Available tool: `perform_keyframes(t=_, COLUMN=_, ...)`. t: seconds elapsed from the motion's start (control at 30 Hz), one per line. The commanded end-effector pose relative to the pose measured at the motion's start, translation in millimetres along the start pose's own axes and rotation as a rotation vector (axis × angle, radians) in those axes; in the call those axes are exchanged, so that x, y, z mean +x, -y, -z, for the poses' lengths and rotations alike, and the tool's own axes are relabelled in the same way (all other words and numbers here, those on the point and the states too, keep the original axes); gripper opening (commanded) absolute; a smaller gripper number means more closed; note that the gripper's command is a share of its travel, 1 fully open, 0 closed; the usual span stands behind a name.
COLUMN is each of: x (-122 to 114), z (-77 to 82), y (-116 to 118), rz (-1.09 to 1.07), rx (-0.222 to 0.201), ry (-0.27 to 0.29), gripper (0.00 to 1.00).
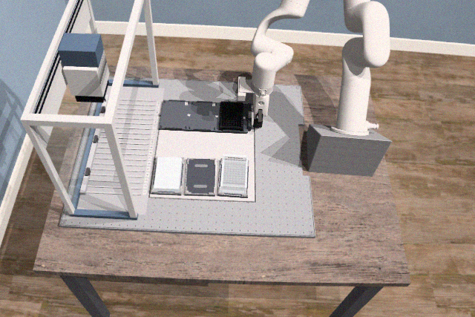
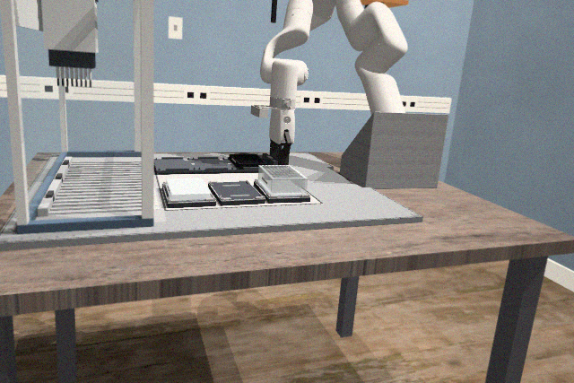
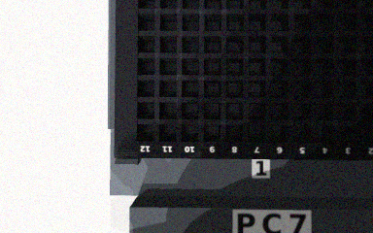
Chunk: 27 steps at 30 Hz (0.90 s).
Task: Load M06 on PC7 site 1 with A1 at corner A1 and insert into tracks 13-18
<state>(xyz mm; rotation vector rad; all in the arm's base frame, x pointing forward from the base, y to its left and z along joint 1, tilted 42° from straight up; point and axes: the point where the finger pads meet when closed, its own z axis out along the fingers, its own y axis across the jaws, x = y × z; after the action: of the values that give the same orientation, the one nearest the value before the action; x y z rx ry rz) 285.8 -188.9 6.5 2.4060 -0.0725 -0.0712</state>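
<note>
The dark plate carrier PC7 (image 1: 202,116) lies on the apron in front of the rails, lengthwise towards them. The black 96-well plate M06 (image 1: 231,116) sits on site 1, next to the handle. In the wrist view M06 (image 3: 252,73) fills the top, with the site label 1 (image 3: 260,168) and the handle marked PC7 (image 3: 271,222) below it. My gripper (image 1: 257,118) is open and empty, low over the handle end of the carrier. It also shows in the exterior view (image 2: 279,151). Sites 2 and 3 are empty.
The nests stand in a row: the clear deep-well block M09 (image 1: 233,175) in S1, the empty nest S2 (image 1: 200,176), the white plate M60 (image 1: 166,174) in S3. The rails (image 1: 126,145) lie under a white frame with a pipetting head (image 1: 82,67). The arm's grey base block (image 1: 345,148) stands at the right.
</note>
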Motion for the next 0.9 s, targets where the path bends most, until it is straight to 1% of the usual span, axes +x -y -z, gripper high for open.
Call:
perform_keyframes(t=0.0, x=4.2, z=0.8, y=0.4, rz=0.001, rx=0.001, ry=-0.003, gripper=0.82)
perform_keyframes(t=0.87, x=26.3, z=0.9, y=0.4, rz=0.001, rx=0.001, ry=-0.003, gripper=0.82)
